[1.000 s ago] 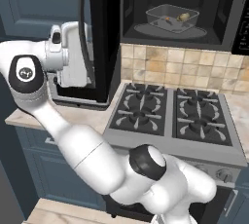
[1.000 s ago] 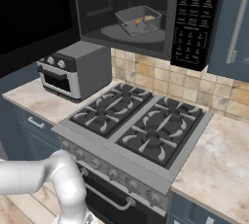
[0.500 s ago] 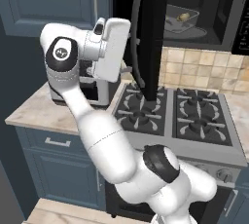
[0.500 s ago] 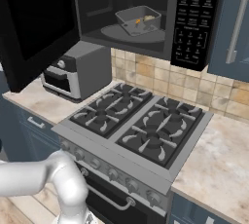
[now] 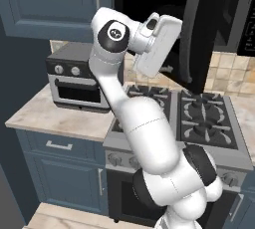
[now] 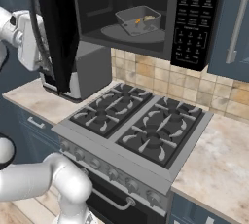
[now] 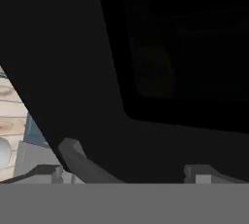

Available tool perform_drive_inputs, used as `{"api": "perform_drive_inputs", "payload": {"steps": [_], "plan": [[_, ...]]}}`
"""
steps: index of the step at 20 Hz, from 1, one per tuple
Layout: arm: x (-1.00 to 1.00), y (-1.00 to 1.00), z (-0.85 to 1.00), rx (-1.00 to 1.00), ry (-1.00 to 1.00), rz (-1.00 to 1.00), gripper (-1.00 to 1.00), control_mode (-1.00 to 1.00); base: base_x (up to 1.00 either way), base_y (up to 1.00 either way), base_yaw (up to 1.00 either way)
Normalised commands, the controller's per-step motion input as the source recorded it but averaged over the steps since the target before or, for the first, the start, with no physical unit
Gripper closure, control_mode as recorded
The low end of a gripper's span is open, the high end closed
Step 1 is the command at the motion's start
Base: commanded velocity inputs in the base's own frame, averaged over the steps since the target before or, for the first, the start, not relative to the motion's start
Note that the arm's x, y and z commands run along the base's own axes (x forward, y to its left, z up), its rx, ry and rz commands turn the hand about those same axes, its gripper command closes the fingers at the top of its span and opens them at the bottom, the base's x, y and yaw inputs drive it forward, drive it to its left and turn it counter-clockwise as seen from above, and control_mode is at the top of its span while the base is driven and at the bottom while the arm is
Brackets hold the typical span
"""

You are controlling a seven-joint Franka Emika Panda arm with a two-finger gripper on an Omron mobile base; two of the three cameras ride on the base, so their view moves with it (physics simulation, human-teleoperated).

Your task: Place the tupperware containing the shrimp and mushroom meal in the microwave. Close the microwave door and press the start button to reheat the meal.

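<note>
Two finger tips of the gripper point(image 7: 124, 172) stand wide apart, holding nothing, directly against the microwave door point(image 6: 56, 28). We find the tupperware point(image 6: 138, 19) beyond that half-open door, inside the microwave point(image 6: 197, 18), on its turntable.

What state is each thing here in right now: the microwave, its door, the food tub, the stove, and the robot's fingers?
microwave: cavity exposed, unlit.
microwave door: partly open, swung out over the counter.
tupperware: inside the microwave on the turntable, lidless, food in it.
stove: burners bare, no flame.
toaster oven: door shut.
fingers: spread apart, holding nothing, close against the door.
</note>
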Motion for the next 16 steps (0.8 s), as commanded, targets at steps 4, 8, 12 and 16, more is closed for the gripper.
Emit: {"api": "perform_drive_inputs", "payload": {"steps": [4, 8, 12, 16], "plan": [[0.00, -0.97, -0.08, 0.07, -0.14, 0.00, -1.00, -1.00, 0.00, 0.00, 0.00], [0.00, -0.90, 0.00, 0.05, -0.12, 0.00, -1.00, -1.00, 0.00, 0.00, 0.00], [0.00, -0.79, 0.00, 0.04, -0.11, 0.03, -1.00, -1.00, 0.00, 0.00, 0.00], [0.11, -0.66, -0.04, 0.04, -0.18, 0.08, -1.00, -1.00, 0.00, 0.00, 0.00]]}}
